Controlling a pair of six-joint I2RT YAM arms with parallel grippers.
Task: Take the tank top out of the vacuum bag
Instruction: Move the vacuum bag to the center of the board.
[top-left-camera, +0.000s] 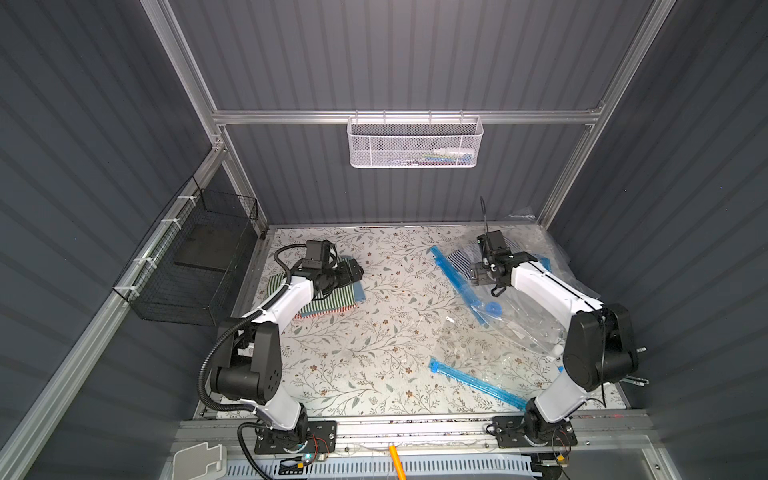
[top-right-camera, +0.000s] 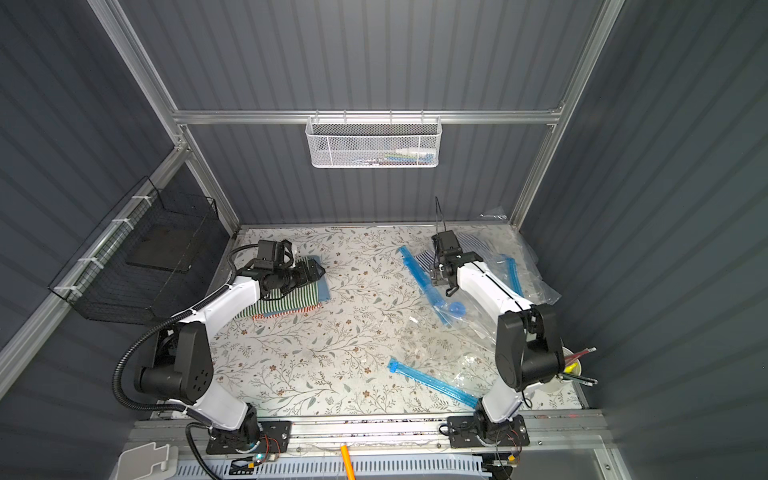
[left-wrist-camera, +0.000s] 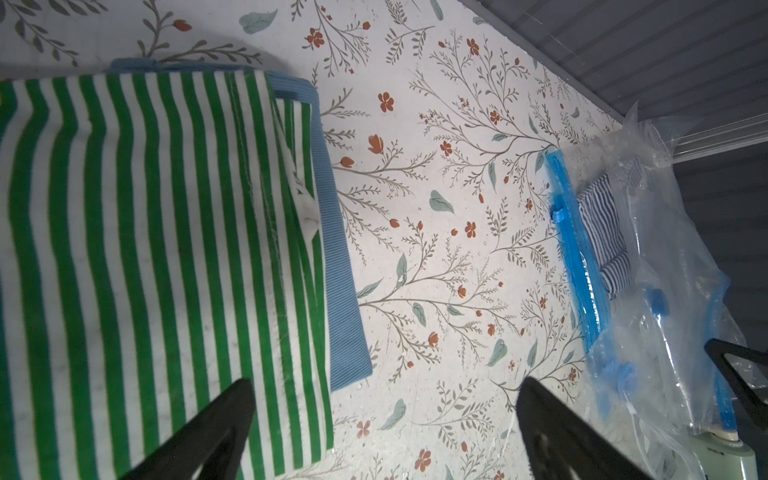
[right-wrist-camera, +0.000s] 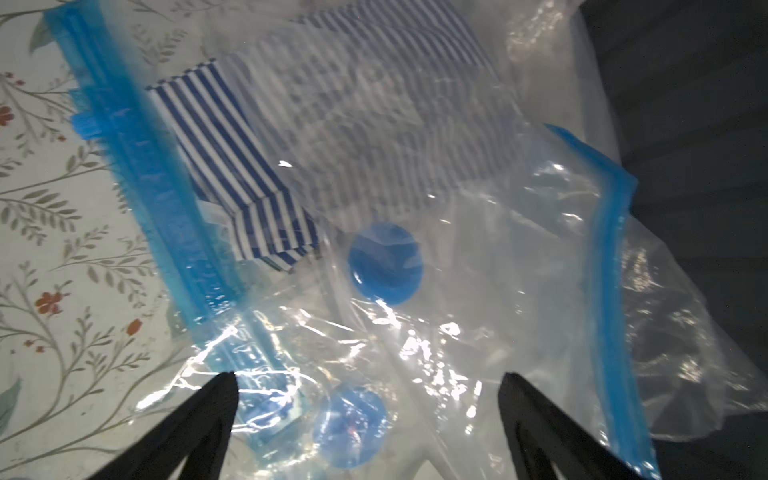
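Note:
The tank top (right-wrist-camera: 232, 166), blue-and-white striped and folded, lies inside the clear vacuum bag (right-wrist-camera: 478, 249) at the back right of the table, in both top views (top-left-camera: 459, 259) (top-right-camera: 424, 259). One corner of it lies beside the bag's blue zip strip (right-wrist-camera: 153, 187). My right gripper (right-wrist-camera: 365, 376) hangs open just above the bag, near its round blue valve (right-wrist-camera: 384, 264), with nothing between the fingers. My left gripper (left-wrist-camera: 384, 382) is open at the back left, over the edge of a stack of folded tops (left-wrist-camera: 145, 249). From there the bag (left-wrist-camera: 665, 270) and the tank top (left-wrist-camera: 604, 224) show across the table.
A second clear bag with a blue zip strip (top-left-camera: 473, 384) lies at the front right. The folded stack (top-left-camera: 328, 303) has green-striped, blue and red-striped pieces. A black wire basket (top-left-camera: 195, 266) hangs on the left wall, a white mesh basket (top-left-camera: 415, 141) on the back rail. A cup of pens (top-right-camera: 569, 370) stands behind the right arm.

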